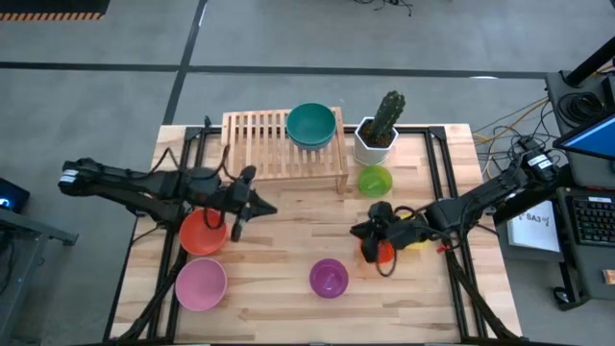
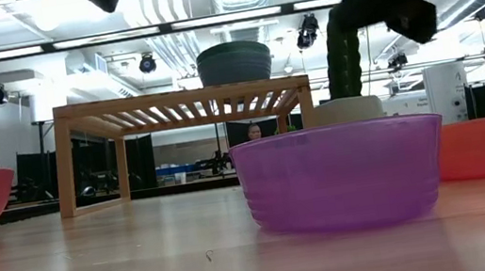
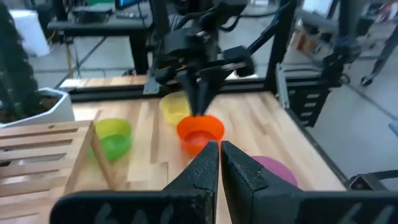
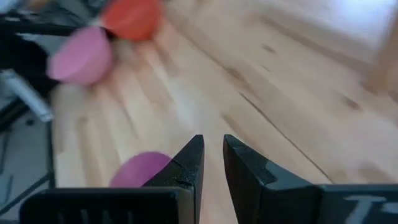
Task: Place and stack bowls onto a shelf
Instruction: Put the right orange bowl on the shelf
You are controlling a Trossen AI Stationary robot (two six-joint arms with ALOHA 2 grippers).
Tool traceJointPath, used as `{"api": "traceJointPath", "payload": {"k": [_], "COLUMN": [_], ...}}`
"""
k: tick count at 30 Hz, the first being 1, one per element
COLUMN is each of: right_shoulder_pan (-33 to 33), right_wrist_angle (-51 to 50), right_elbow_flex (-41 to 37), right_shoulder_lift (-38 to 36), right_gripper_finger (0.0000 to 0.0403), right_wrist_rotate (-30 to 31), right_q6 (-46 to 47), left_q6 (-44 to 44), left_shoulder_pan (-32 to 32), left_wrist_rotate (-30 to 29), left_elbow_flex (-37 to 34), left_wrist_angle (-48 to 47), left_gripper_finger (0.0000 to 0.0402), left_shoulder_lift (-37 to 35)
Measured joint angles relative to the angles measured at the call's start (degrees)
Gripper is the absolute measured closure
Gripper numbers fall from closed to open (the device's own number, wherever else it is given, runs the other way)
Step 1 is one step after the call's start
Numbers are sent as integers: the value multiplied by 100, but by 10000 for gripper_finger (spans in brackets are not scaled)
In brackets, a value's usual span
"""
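Observation:
A teal bowl [image 1: 311, 125] stands on the slatted top of the shelf [image 1: 259, 144] at its right end. On the table stand a red-orange bowl [image 1: 204, 233], a pink bowl [image 1: 200, 284], a purple bowl [image 1: 329, 278], a lime green bowl [image 1: 375, 180], an orange bowl [image 1: 383, 254] and a yellow bowl [image 1: 419, 242] half hidden by my right arm. My left gripper [image 1: 271, 208] is shut and empty, in the air in front of the shelf. My right gripper [image 1: 359, 232] hovers over the orange bowl; its fingers [image 4: 212, 140] stand a narrow gap apart with nothing between them.
A white pot with a cactus [image 1: 377, 137] stands right of the shelf, behind the lime green bowl. Bare wood lies between the two grippers in the table's middle. Black frame rails [image 1: 452, 192] run along the table's left and right sides.

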Motion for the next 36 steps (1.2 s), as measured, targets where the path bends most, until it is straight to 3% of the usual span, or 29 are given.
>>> {"api": "traceJointPath", "payload": {"k": [7,15,21,29,36], "right_shoulder_pan": [-4,13,11,-136,-306], "right_wrist_angle": [-2247,-3552,-4797,-4865,-5005], "right_elbow_flex": [1078,2416,3327,3594,3575], "right_shoulder_lift": [504,1869,2844,3570,3685], "right_gripper_finger": [351,351,351,351,351], "right_wrist_rotate": [-953,-2153,-2186,-2382,-2341], "right_q6": [1336,1356,1306,1418,1462], "left_q6": [-144,-137,-164,-100,-94], "left_shoulder_pan": [-51,-49,-49,-47,-45], "left_wrist_rotate": [-3,-3,-1,-1,-1], "left_elbow_flex": [-406,-419,-419,-421,-421], "left_wrist_angle": [244,246,236,236,237], "left_gripper_finger": [400,400,400,400,400], "left_shoulder_lift": [-311,-297,-286,-272,-270]}}
